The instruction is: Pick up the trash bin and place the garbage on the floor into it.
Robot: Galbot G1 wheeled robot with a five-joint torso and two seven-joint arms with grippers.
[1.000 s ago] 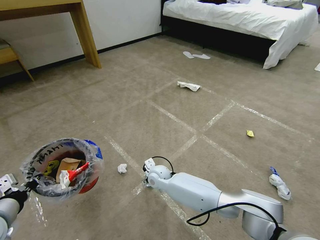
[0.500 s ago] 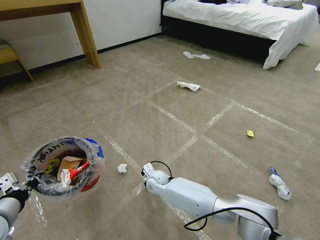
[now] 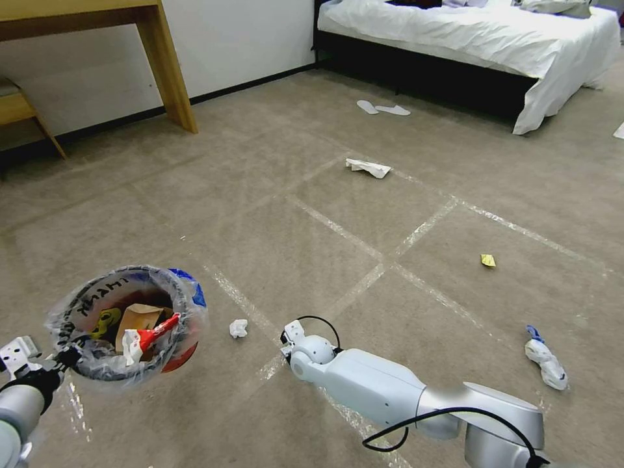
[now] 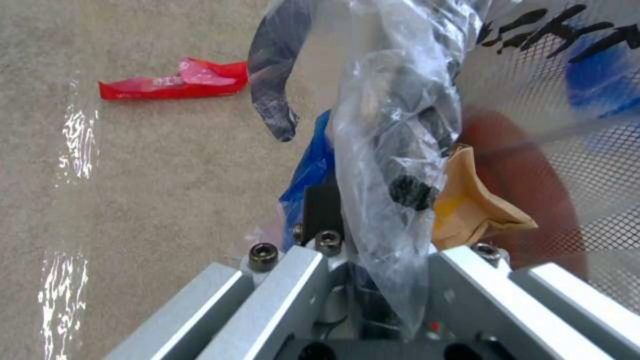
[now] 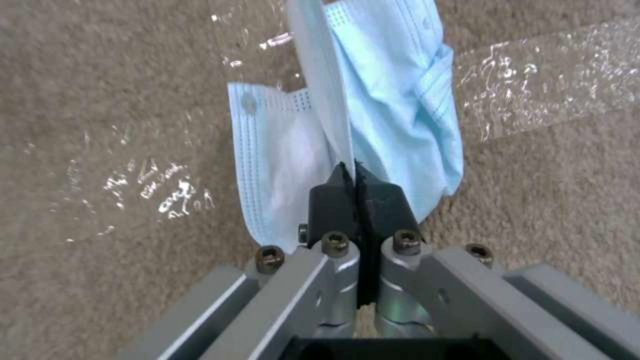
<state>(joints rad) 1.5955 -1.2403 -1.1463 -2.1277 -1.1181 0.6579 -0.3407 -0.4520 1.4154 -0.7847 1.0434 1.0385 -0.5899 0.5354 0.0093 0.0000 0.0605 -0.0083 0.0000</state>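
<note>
The trash bin (image 3: 127,325) had drifted slightly, still hanging above the floor (image 3: 325,214) from the left gripper (image 3: 65,357) clenched on its rim. The right gripper (image 5: 357,182), just beside, pinched the blue mask (image 5: 393,115); lifting it slowly should prevent slipping.

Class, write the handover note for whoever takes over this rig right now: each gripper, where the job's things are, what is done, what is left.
Left gripper: shut on the rim of the trash bin, held off the floor.
Right gripper: low over the floor, fingers shut on the light-blue mask.
Done: brown paper bag and a red wrapper are in the bin.
Left: mask into the bin; then the small tissue, white paper, yellow scrap, white-and-blue wad, and a red wrapper beside the bin.
</note>
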